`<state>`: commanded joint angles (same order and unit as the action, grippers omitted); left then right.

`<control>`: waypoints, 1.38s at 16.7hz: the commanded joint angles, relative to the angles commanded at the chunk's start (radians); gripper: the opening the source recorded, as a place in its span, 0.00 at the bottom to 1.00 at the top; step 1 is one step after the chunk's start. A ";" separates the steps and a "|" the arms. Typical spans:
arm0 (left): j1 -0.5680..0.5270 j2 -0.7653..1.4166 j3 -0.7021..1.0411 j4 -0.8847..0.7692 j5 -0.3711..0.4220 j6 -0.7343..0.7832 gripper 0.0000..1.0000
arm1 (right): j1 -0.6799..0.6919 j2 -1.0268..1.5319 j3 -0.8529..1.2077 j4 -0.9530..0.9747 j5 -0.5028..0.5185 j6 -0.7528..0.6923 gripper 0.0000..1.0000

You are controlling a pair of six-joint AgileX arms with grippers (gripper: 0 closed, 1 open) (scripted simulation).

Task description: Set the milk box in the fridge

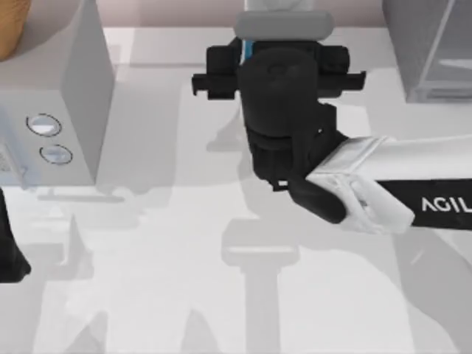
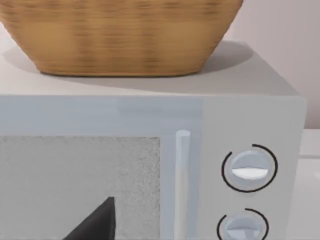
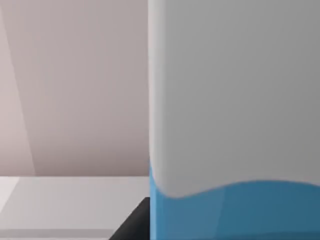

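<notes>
1. Left gripper [image 1: 9,254] is parked at the table's left edge; its jaw state I cannot tell.
2. Right gripper [image 1: 279,74] is at the table's far middle, seemingly clamping the milk box [image 3: 235,110].
3. Risk: a slack grip could drop the carton short of the fridge [image 1: 435,51], far right.

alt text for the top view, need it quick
The right arm reaches in from the table's right, its gripper at the milk box by the far edge. A light-grey box with two round dials stands at the left.
</notes>
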<state>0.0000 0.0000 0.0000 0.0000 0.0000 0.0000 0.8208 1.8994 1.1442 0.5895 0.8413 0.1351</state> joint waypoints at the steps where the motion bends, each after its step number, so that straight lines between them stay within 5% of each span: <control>1: 0.000 0.000 0.000 0.000 0.000 0.000 1.00 | 0.000 0.000 0.000 0.000 0.000 0.000 0.00; 6: 0.000 0.000 0.000 0.000 0.000 0.000 1.00 | -0.016 -0.028 -0.034 -0.011 -0.028 -0.004 0.00; 10: 0.000 0.000 0.000 0.000 0.000 0.000 1.00 | -0.107 -0.218 -0.203 -0.067 -0.167 -0.017 0.00; 23: 0.000 0.000 0.000 0.000 0.000 0.000 1.00 | -0.634 -1.515 -0.968 -0.415 -0.734 -0.088 0.00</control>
<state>0.0000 0.0000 0.0000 0.0000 0.0000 0.0000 0.1870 0.3847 0.1757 0.1747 0.1076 0.0474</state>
